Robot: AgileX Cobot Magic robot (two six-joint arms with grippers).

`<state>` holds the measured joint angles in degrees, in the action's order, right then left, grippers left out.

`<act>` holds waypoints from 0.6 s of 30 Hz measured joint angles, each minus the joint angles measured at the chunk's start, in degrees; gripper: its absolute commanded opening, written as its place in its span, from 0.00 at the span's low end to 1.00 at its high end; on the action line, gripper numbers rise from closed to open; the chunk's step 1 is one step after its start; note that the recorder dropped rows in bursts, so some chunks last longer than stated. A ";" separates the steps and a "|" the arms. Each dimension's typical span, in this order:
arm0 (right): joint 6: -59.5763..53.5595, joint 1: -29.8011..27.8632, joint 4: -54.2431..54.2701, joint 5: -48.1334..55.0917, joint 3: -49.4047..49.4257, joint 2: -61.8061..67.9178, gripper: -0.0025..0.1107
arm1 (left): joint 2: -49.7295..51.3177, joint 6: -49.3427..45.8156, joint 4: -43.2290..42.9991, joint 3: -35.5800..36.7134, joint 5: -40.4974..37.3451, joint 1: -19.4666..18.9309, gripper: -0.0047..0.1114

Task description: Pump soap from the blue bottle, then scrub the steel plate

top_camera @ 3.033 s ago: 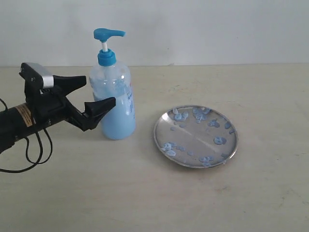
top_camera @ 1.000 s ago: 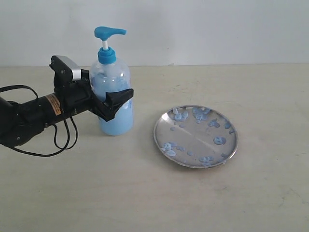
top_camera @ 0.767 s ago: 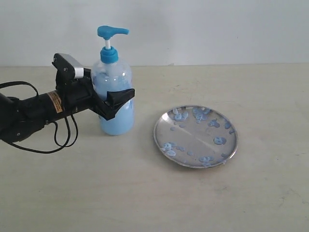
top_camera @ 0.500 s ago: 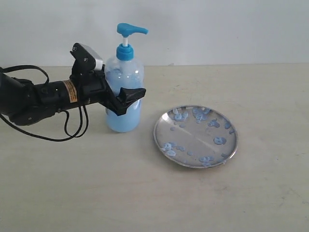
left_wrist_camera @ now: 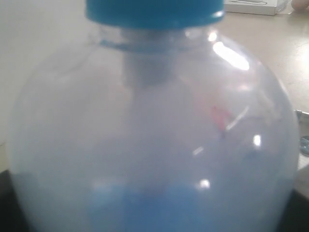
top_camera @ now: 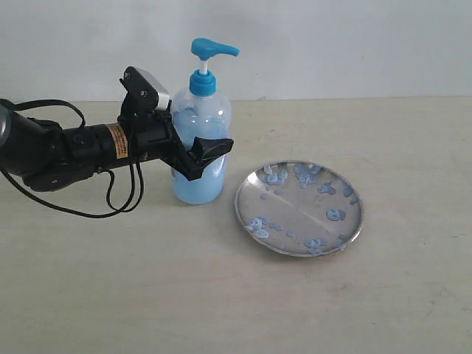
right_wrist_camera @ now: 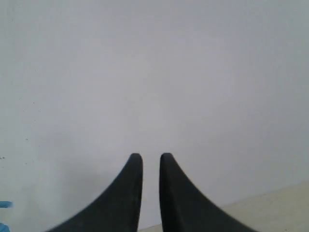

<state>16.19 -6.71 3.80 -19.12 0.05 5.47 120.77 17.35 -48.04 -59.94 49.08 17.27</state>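
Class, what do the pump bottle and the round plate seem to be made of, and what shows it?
The blue bottle looks like clear glossy plastic: soap shows through its wall. The steel plate seems polished metal, given its mirror-like grey sheen.

Saw clear, smooth plastic in the blue bottle (top_camera: 203,118), glossy with small bright glints, and opaque, shinier plastic on its pump head (top_camera: 214,50). Found the steel plate (top_camera: 295,210) polished metal, mirror-bright, dotted with wet-looking soap (top_camera: 335,214). Noted matt black casing on the left gripper (top_camera: 210,141) and a dull, faintly mottled table (top_camera: 147,295).
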 measured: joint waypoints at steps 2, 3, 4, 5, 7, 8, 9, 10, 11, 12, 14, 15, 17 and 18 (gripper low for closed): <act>4.91 0.00 -5.72 -5.93 -0.24 6.10 0.06 | 0.00 0.00 0.00 0.00 0.00 0.00 0.08; 7.68 0.00 -8.62 -8.30 -0.88 9.24 0.06 | 0.00 0.00 0.00 0.00 0.00 0.00 0.08; 10.29 0.00 -13.38 -10.69 -2.74 14.66 0.06 | 0.00 0.00 0.00 0.00 -0.11 0.00 0.08; 12.48 0.00 -16.85 -13.00 -4.55 18.68 0.06 | -0.08 0.11 -0.08 0.00 -0.23 0.00 0.08; 16.52 0.00 -26.28 -16.87 -10.65 29.71 0.06 | -0.23 0.11 -0.22 0.00 -0.70 0.08 0.08; 18.41 0.00 -31.34 -18.13 -14.11 35.57 0.06 | -0.23 0.11 -0.22 0.00 -0.82 0.08 0.08; 20.49 0.00 -35.46 -19.42 -16.92 40.30 0.06 | -0.23 0.11 -0.22 -0.11 -1.03 0.08 0.08; 23.68 0.00 -41.44 -21.76 -20.89 47.17 0.06 | -0.35 0.11 -0.42 -0.29 -1.62 0.08 0.08; 25.47 0.00 -44.89 -23.60 -23.35 51.65 0.06 | -0.35 0.24 -0.54 -0.52 -2.25 0.13 0.08; 27.89 0.00 -50.36 -28.21 -28.70 61.66 0.06 | -0.35 0.46 -0.65 -1.16 -3.93 0.49 0.08; 29.17 0.00 -53.19 -33.18 -35.09 71.31 0.06 | -0.55 0.49 -0.65 -2.09 -6.65 1.37 0.08; 29.47 0.00 -53.61 -34.05 -37.25 73.70 0.06 | -0.70 0.49 -0.65 -2.35 -7.37 1.68 0.08; 29.69 1.21 -54.16 -34.72 -43.14 78.70 0.06 | -0.84 0.02 -0.65 -3.01 -9.58 3.08 0.08; 29.83 3.14 -54.98 -34.81 -47.63 81.14 0.06 | -0.84 -1.00 -0.65 -3.53 -10.71 4.08 0.08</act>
<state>46.02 -3.57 -51.18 -53.94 -47.57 86.61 119.93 16.35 -48.69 -63.46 38.37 21.35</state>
